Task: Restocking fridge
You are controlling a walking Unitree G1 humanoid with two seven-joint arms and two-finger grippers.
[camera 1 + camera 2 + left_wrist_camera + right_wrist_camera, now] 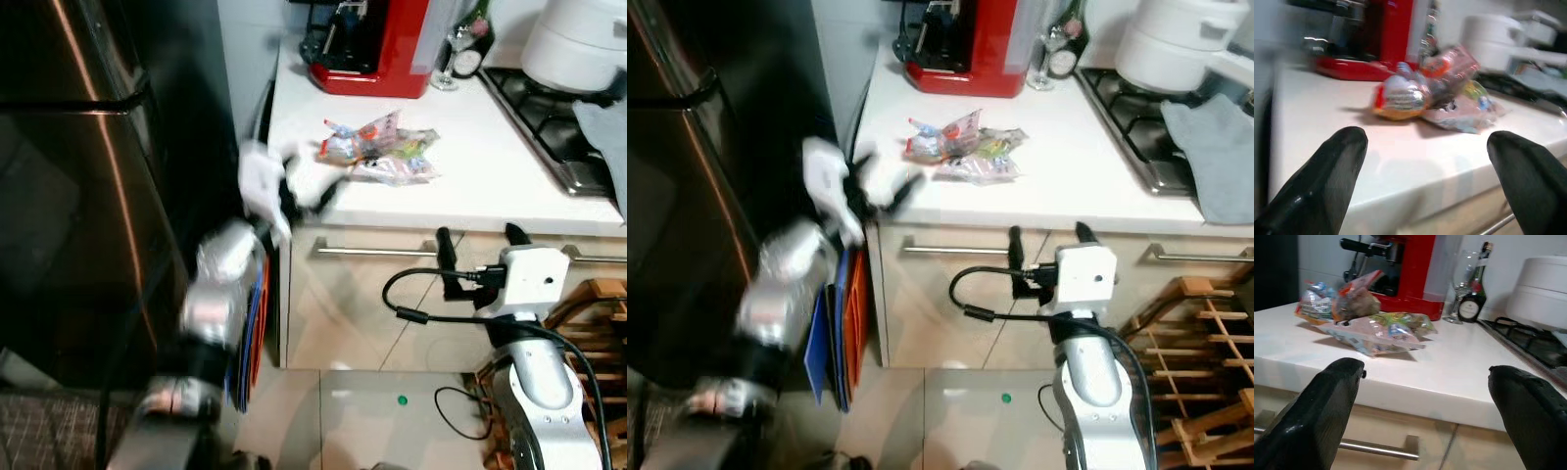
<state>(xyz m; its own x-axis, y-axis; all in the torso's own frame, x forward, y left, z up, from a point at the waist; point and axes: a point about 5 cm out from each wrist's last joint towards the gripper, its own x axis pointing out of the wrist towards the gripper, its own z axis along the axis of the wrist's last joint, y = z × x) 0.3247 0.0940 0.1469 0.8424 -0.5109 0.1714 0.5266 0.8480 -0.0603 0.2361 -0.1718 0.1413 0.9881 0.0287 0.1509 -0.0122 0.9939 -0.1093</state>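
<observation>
White and glossy, the kitchen table runs between a tall dark fridge with a copper-toned edge on the robot's left and a gas hob on its right. Near the middle of the table lies a loose pile of clear plastic food packets, crinkled, printed in red, orange, green and blue; one rounded packet with an orange rim rests at the end of the pile towards the fridge, touching the others. Behind the pile stands a red coffee machine with black fittings, and beside that a stemmed wine glass and a dark green bottle with a round label. A white lidded cooker pot sits on the hob, with a grey cloth draped next to it.

Blurred in the eye views, the left claw is raised at the table's front corner next to the fridge, its black fingers spread wide and empty, aimed at the packets. The right claw is held in front of the drawer with the steel bar handle, a little above table-top height, fingers likewise parted and gripping nothing. Blue and orange flat trays stand wedged between fridge and cabinet. A wooden rack stands on the floor to the right.
</observation>
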